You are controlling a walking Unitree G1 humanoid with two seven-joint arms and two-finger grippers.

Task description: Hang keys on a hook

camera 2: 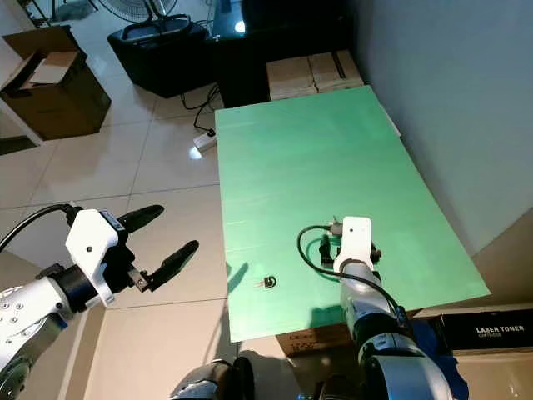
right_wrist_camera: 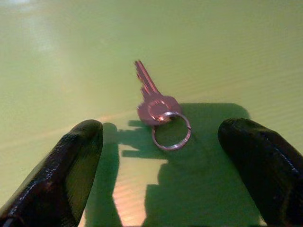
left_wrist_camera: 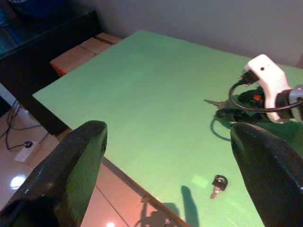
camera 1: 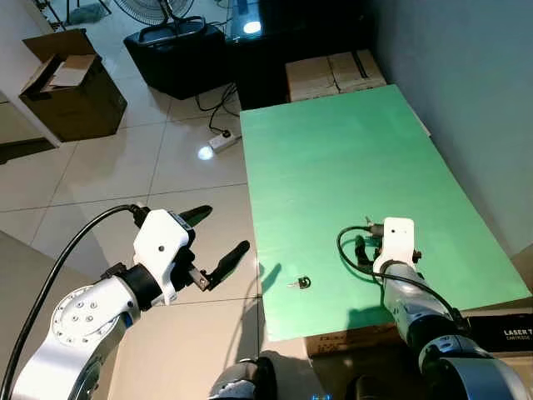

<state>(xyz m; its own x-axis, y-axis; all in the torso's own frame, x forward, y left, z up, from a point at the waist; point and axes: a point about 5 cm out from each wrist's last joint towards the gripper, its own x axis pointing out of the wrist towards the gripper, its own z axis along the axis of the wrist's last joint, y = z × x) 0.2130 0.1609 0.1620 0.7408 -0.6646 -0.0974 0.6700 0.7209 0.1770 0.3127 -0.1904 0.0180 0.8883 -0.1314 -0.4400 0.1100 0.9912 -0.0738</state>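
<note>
Green, flat and matte, the desk (camera 1: 333,150) carries two separate metal items. A silver flat key on a thin round split ring (right_wrist_camera: 158,109) lies directly ahead of the right pincer (right_wrist_camera: 161,175), on the desk surface between the lines of its two black fingers (right_wrist_camera: 71,170), which stand wide apart and hold nothing. The key's long axis runs away from this pincer, blade pointing outward and the ring at the near end, closest to the fingertips; the ring lies flat, partly in the pincer's own shadow. In the left wrist view the same key (left_wrist_camera: 215,102) shows just beyond the right arm's white wrist housing (left_wrist_camera: 267,82). A second, smaller dark-headed key (camera 1: 301,282) lies well apart from it, near the desk's front edge and toward the robot's left side. The left pincer (camera 1: 212,242) hovers off the desk over the tiled floor (camera 1: 166,167), fingers spread and empty, and is the farther of the two from the ringed key. No hook can be made out. In judgement, the right arm is placed for the pick: a straight advance and descent would bring the fingers either side of the ring and key head.
</note>
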